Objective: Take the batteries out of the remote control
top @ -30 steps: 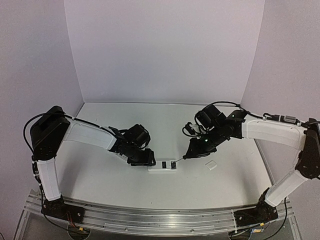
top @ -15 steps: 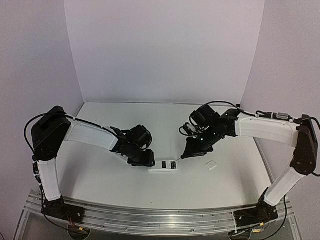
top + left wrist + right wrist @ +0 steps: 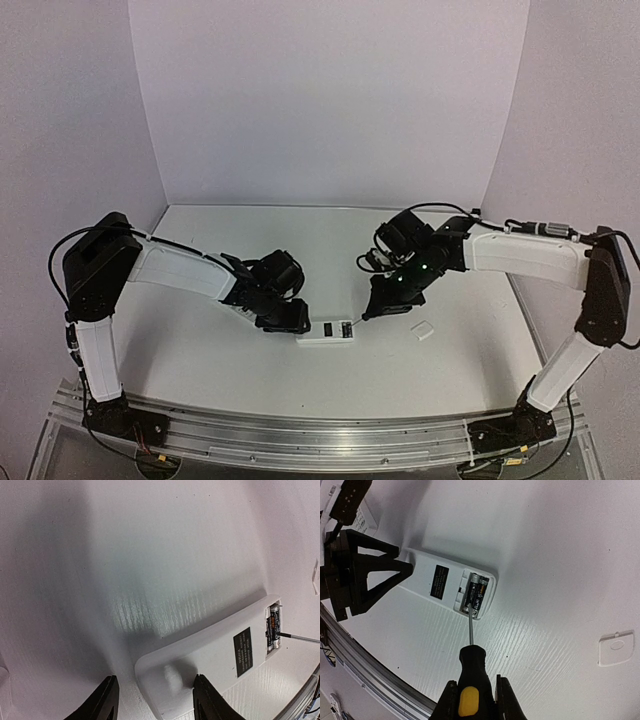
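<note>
My right fingers (image 3: 507,705) clamp the screwdriver (image 3: 469,672), tip just ahead at the batteries (image 3: 475,593); both cells sit unlifted in the remote control (image 3: 436,575), cover (image 3: 616,649) already off beside; my left fingers (image 3: 106,704) stand wide, one on top of its far end, the other off it.

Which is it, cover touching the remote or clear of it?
Apart. Right wrist view shows bare table between the cover and the remote; the top view agrees.

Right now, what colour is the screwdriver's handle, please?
Screwdriver handle: black with a yellow patch, best in the right wrist view.
</note>
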Tool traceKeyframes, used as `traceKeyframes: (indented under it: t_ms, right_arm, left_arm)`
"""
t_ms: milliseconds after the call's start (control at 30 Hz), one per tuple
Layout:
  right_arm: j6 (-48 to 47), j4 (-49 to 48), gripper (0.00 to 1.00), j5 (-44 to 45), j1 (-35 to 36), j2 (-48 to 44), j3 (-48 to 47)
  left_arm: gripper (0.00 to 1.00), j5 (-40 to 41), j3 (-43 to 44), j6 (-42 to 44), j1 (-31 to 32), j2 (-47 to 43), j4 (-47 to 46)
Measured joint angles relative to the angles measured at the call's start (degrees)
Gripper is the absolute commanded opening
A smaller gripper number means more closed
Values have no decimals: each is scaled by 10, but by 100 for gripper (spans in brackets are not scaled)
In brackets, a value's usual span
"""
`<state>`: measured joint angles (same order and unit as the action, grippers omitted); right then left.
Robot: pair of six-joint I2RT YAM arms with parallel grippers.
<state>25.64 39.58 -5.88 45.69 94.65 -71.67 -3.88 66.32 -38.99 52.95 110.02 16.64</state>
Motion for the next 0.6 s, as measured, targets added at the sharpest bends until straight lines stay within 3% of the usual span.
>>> traceKeyframes:
  t_ms: [600]
  right_arm:
    - [12,34,0,17,2,36,-38]
  left_arm:
    - [51,2,4,1,7,0,4]
